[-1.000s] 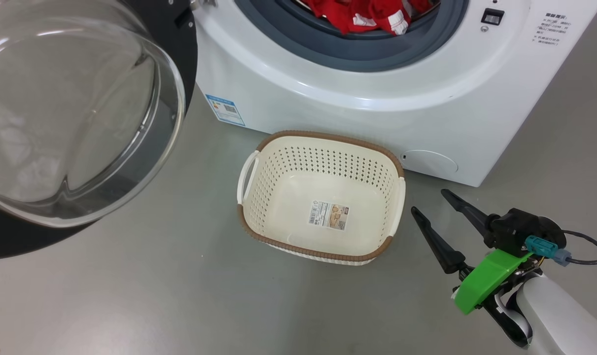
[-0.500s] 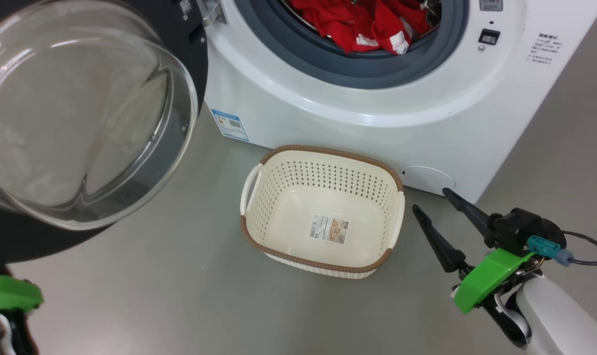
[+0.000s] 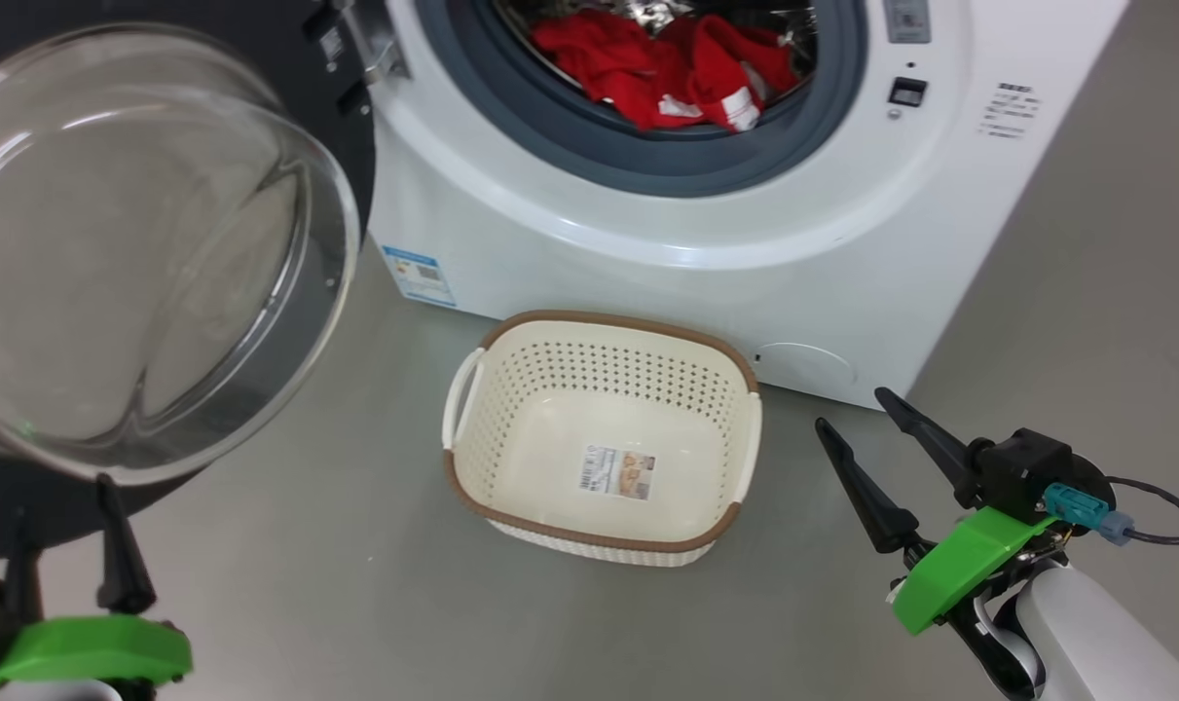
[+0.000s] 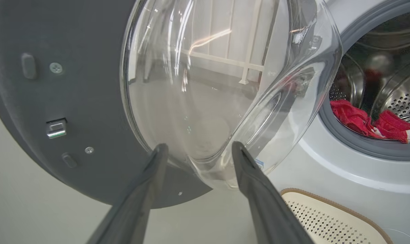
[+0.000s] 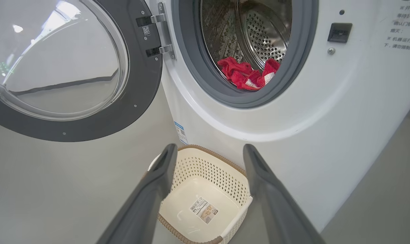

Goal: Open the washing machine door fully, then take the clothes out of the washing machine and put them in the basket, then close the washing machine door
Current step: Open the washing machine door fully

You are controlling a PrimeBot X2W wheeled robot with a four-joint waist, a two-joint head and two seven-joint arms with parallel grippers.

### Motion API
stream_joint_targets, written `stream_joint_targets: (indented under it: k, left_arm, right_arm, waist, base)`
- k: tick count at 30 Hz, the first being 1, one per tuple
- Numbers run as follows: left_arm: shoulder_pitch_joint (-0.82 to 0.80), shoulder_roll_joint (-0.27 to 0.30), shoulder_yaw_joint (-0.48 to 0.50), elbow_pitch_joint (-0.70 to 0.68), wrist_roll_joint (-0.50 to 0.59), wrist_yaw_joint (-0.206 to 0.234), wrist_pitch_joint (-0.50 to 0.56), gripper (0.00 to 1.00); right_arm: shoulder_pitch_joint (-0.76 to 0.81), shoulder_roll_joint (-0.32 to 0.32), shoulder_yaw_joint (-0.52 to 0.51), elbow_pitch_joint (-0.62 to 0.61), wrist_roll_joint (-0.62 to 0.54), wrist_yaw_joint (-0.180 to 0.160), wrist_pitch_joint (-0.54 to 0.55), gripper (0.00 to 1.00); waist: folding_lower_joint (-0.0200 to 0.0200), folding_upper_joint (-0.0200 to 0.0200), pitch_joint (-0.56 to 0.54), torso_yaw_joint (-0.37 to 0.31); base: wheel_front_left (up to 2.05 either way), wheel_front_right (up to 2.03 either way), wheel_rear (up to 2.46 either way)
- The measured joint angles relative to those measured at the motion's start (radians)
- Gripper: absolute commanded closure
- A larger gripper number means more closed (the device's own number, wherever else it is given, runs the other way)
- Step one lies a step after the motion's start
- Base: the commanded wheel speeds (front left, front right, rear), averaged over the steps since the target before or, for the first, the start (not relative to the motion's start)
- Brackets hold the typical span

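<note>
Smooth grey floor (image 3: 355, 604); perforated cream basket (image 3: 599, 375); crumpled red clothes (image 3: 647, 73).

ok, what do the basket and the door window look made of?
Basket: probably moulded plastic, matte cream, with punched holes and a brown woven-look rim. Door window: clear, glossy, sharp reflections, likely glass, though clear plastic can't be excluded.

The left gripper (image 3: 68, 563) sits at the lower left, its 2 dark fingers spread apart, empty, pointing up. The right gripper (image 3: 854, 413) is at the lower right, its 2 fingers parted and empty, slanting up-left from a pale forearm (image 3: 1086, 633).
</note>
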Motion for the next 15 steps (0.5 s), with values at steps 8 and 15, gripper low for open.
stream_joint_targets:
  k: [8, 15]
  left_arm:
    - [0.071, 0.014, -0.104, -0.078, -0.051, 0.000, 0.000, 0.00]
    - [0.103, 0.048, -0.186, -0.112, -0.088, 0.000, 0.000, 0.00]
  right_arm:
    - [0.009, 0.012, -0.036, -0.015, -0.004, 0.000, 0.000, 0.00]
    - [0.054, 0.025, -0.075, -0.025, -0.005, 0.000, 0.000, 0.00]
  waist:
    - [0.0000, 0.0000, -0.007, -0.072]
    - [0.0000, 0.0000, -0.012, -0.146]
  base:
    - [0.00, 0.00, 0.00]
    - [0.00, 0.00, 0.00]
